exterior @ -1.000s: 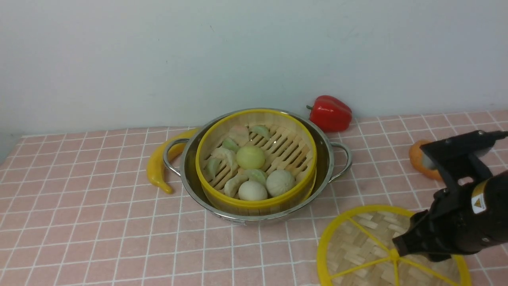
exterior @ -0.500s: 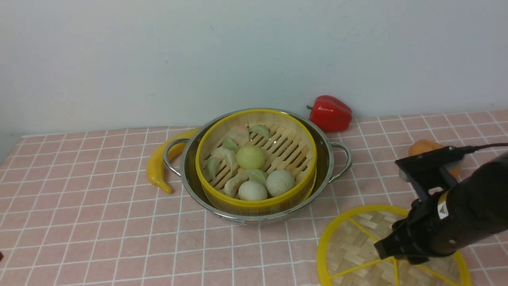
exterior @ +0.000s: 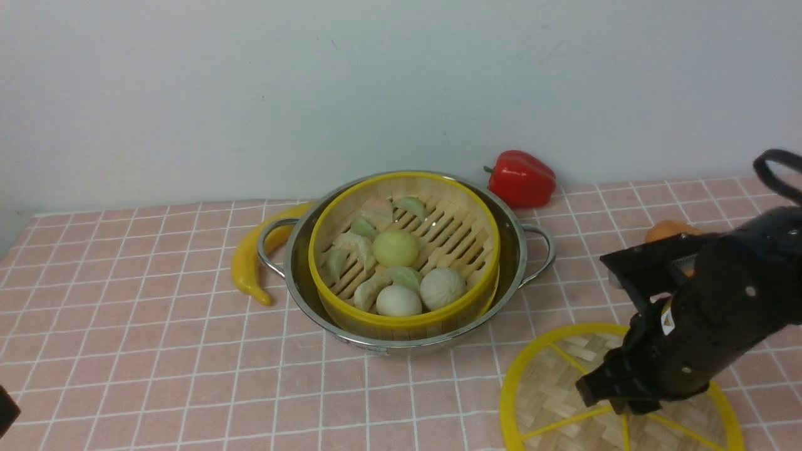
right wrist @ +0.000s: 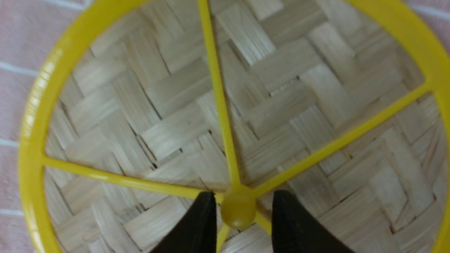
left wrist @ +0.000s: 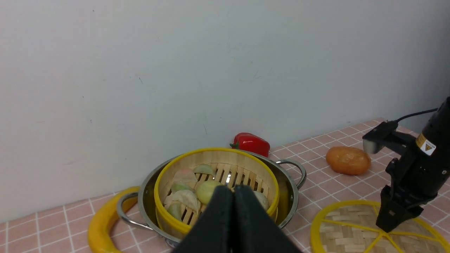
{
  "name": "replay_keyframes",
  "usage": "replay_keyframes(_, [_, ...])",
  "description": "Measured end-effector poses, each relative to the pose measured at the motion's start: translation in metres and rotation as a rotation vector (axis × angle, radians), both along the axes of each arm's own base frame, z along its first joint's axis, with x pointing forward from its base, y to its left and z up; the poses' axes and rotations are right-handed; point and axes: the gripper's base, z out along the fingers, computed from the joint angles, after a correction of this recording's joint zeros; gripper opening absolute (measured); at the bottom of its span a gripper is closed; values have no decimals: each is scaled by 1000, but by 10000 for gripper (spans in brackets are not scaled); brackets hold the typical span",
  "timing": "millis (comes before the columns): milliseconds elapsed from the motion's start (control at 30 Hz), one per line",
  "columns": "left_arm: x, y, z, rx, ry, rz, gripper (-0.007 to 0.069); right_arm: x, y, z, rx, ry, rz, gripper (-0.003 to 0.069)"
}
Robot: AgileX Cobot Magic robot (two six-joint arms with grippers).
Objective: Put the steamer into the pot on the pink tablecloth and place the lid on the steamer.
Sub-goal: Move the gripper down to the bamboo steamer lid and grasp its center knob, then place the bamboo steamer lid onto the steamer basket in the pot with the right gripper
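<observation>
The steamer [exterior: 451,235], with pale buns and dumplings, sits inside the steel pot [exterior: 521,250] on the pink tablecloth [exterior: 156,326]. The lid [exterior: 551,388] lies flat on the cloth at the front right. My right gripper [exterior: 617,401] is down on the lid's middle. In the right wrist view the right gripper [right wrist: 240,200] is open, one finger on each side of the yellow hub [right wrist: 239,212], with small gaps. My left gripper [left wrist: 232,191] is shut and empty, raised well back from the pot [left wrist: 290,186]. Only its edge shows in the front view [exterior: 5,407].
A red toy pepper [exterior: 521,178] lies behind the pot by the wall. A yellow banana [exterior: 250,263] curves round the pot's left handle. An orange round thing [exterior: 667,230] lies behind my right arm. The lid's near edge runs off the picture.
My right arm has swung left and down, bringing its fingers onto the middle of the lid. The left gripper's edge has come into the lower left corner. Steamer and pot have not moved.
</observation>
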Motion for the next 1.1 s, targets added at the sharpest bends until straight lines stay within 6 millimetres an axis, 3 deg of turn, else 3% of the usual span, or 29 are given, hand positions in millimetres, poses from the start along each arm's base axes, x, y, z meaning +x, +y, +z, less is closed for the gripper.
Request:
replay_keyframes(133, [0, 0, 0, 3, -1, 2, -8, 3, 1, -10, -12, 21, 3, 239])
replay_keyframes(200, [0, 0, 0, 3, -1, 2, -8, 4, 2, -9, -9, 16, 4, 211])
replay_keyframes(233, [0, 0, 0, 3, -1, 2, -8, 5, 3, -7, -8, 12, 7, 155])
replay_keyframes(400, [0, 0, 0, 3, -1, 2, -8, 6, 3, 0, -41, 58, 23, 146])
replay_keyframes(633, [0, 0, 0, 5, -1, 3, -8, 17, 8, 53, -89, 132, 54, 146])
replay_keyframes(833, [2, 1, -4, 31, 9, 14, -8, 38, 22, 105, 5, -9, 83, 146])
replay_keyframes(1100, [2, 2, -5, 49, 11, 22, -8, 58, 40, 146, 131, -109, 102, 146])
